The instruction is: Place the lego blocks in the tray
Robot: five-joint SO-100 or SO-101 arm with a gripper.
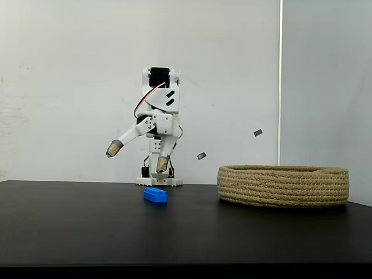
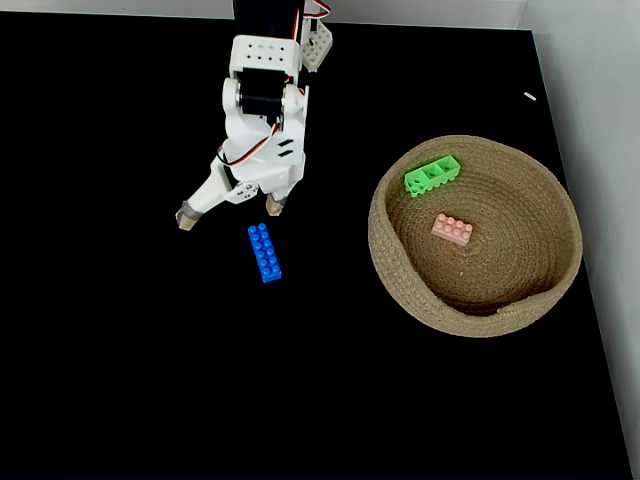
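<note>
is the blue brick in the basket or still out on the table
Out. The blue brick lies on the black table, left of the basket, below the open claw.

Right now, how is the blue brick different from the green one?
The blue brick lies on the black table below the open gripper; the green brick already sits inside the basket, by its far wall. The blue one looks longer and narrower; the green one looks shorter and chunkier. Both are small studded plastic bricks.
</note>
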